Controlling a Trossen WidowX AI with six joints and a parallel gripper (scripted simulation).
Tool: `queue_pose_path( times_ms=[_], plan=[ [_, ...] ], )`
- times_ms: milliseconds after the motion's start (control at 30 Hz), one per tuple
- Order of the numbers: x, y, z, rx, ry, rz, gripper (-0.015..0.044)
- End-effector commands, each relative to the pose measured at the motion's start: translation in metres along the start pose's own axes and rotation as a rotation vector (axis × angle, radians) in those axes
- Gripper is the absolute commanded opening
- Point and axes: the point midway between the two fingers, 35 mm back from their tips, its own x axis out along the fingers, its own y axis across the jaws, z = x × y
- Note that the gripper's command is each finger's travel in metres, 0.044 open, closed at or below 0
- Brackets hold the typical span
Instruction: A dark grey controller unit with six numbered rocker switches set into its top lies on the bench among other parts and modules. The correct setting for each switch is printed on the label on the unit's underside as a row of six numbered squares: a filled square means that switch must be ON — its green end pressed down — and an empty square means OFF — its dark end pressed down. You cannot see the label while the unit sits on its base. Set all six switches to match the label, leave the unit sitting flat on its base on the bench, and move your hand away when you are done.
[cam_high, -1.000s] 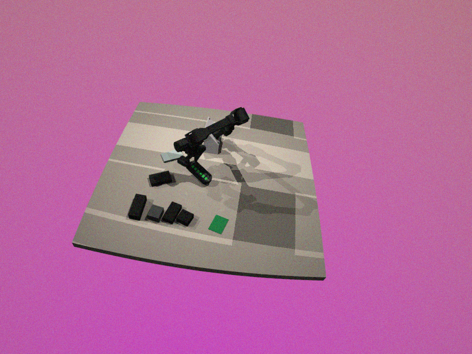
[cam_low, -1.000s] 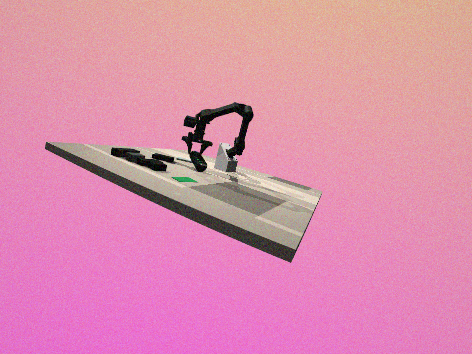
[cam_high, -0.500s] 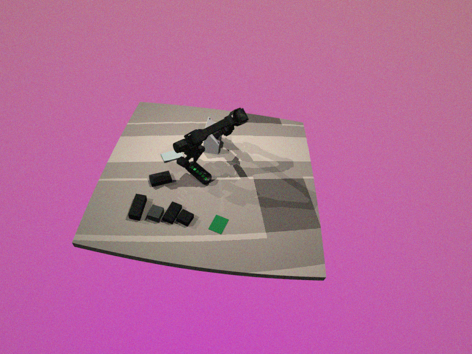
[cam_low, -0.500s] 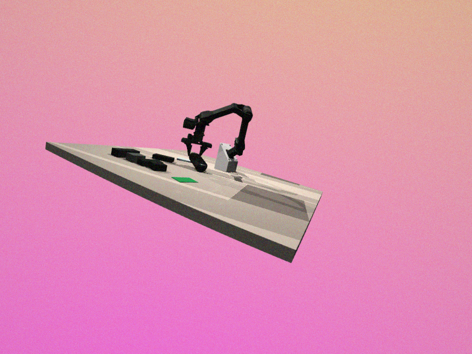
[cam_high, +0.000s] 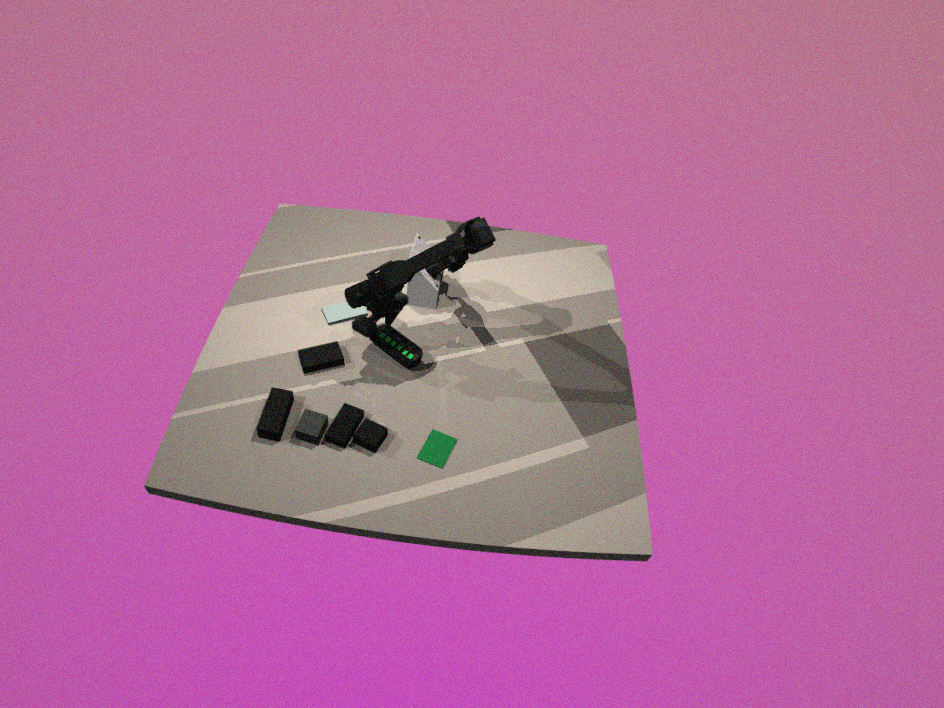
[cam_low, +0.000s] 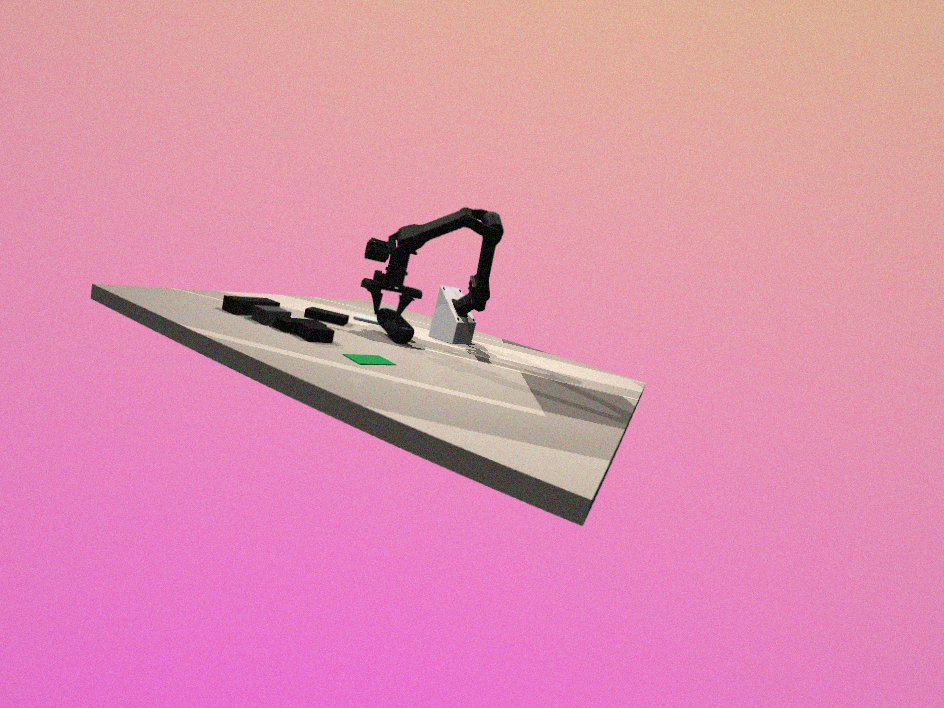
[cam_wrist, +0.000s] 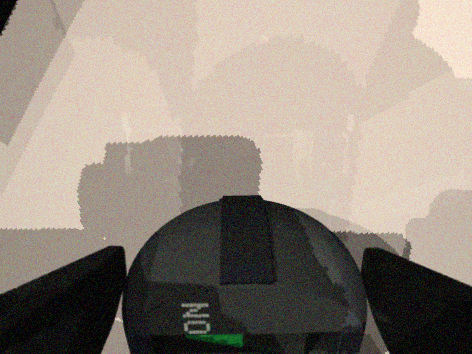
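The dark grey controller unit (cam_high: 400, 349) (cam_low: 394, 326) (cam_wrist: 190, 250) is between the two fingers of my gripper (cam_high: 381, 321) (cam_low: 390, 310) (cam_wrist: 244, 262), which is shut on it. The fingers press against its two sides in the wrist view. The unit is tilted, with its switch side facing up towards the top camera, where a row of green switch ends shows. Its lower end is close to the bench (cam_high: 518, 487) (cam_low: 465, 400); I cannot tell whether it touches. The wrist view shows an ON mark (cam_wrist: 196, 318) and one green switch end (cam_wrist: 222, 340). The underside label is hidden.
A black box (cam_high: 321, 356) (cam_low: 326, 315) and a pale flat plate (cam_high: 341, 313) lie beside the unit. Several dark blocks, including a tall one (cam_high: 275, 413) and a grey one (cam_high: 311, 426), stand farther off. A green square (cam_high: 436, 448) (cam_low: 369, 359) lies flat. The arm's base (cam_low: 449, 318) is behind.
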Motion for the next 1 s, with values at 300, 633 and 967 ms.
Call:
queue_pose_path(
  times_ms=[300,633,967],
  plan=[
    [0.011,-0.002,0.000,0.006,0.003,-0.004,0.0337],
    [0.018,-0.002,-0.001,0.006,0.004,-0.005,0.0338],
    [0.026,-0.002,-0.001,0.006,0.004,-0.005,0.0338]
  ],
)
